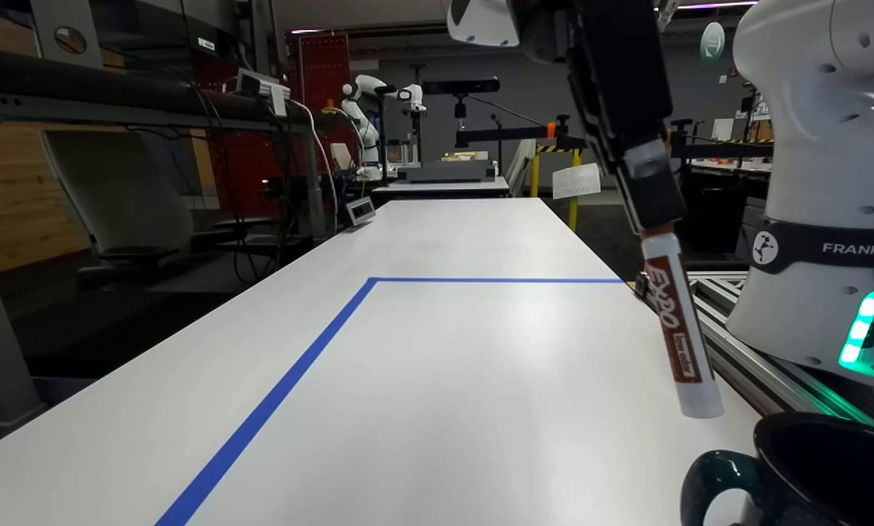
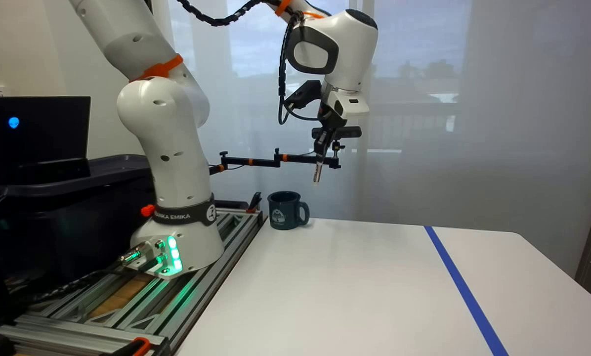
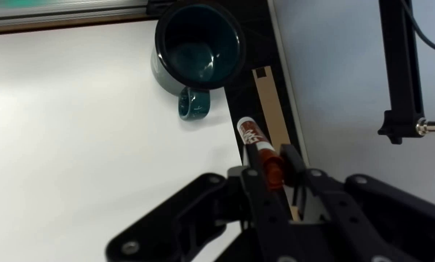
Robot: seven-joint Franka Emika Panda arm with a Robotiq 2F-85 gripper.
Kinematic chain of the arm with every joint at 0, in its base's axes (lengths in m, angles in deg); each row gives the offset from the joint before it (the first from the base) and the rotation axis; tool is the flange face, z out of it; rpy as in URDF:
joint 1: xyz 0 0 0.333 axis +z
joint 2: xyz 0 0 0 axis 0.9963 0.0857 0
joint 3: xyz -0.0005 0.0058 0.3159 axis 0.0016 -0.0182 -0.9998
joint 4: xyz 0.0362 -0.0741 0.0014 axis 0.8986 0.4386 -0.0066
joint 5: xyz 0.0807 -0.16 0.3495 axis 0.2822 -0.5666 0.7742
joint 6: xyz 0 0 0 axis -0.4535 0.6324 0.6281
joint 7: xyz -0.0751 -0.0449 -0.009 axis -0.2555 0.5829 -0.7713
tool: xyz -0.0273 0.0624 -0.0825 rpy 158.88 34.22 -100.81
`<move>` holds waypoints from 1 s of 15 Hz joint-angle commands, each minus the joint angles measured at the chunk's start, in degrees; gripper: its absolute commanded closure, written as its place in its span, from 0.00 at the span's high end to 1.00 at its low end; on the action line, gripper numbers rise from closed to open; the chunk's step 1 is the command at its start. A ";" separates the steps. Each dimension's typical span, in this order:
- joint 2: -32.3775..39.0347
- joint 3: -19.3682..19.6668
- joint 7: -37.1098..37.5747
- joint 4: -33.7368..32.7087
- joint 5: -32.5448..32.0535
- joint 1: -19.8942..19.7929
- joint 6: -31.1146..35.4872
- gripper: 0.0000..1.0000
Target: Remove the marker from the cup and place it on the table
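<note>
The marker is white with a brown-red label and cap; it shows in both exterior views (image 1: 677, 329) (image 2: 317, 173) and in the wrist view (image 3: 253, 134). My gripper (image 1: 656, 208) is shut on its cap end, with the fingers on either side of it in the wrist view (image 3: 270, 156). The marker hangs tilted in the air, its other end down, clear of the cup. The dark green cup (image 2: 284, 212) stands upright at the table's corner; its inside looks empty in the wrist view (image 3: 163, 72). The white table (image 2: 374, 287) lies below.
Blue tape (image 1: 283, 387) marks lines on the table. A metal rail frame (image 2: 226, 262) runs beside the robot base. A black camera arm (image 3: 399, 72) stands beyond the table's edge, near a tan strip (image 3: 272, 105). A laptop (image 2: 33, 138) sits on a black bin.
</note>
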 commanded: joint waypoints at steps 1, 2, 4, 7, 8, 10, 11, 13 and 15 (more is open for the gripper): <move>3.43 1.59 -3.37 0.14 3.98 -1.71 -0.27 0.05; 4.79 2.05 -4.28 0.22 4.60 -2.28 0.01 0.05; 7.21 2.63 -5.92 0.37 5.55 -3.23 -0.13 0.05; 10.76 2.80 -6.34 0.45 5.86 -4.85 0.47 0.05; 11.94 2.81 -6.30 0.45 5.85 -5.34 0.65 0.05; 13.97 2.59 -5.52 0.43 5.37 -6.12 0.80 0.05; 14.81 2.44 -4.79 0.43 4.90 -6.49 0.84 0.05; 16.32 2.22 -3.91 0.34 4.72 -6.99 2.01 0.05; 17.74 2.29 -4.18 0.33 4.85 -7.28 3.01 0.05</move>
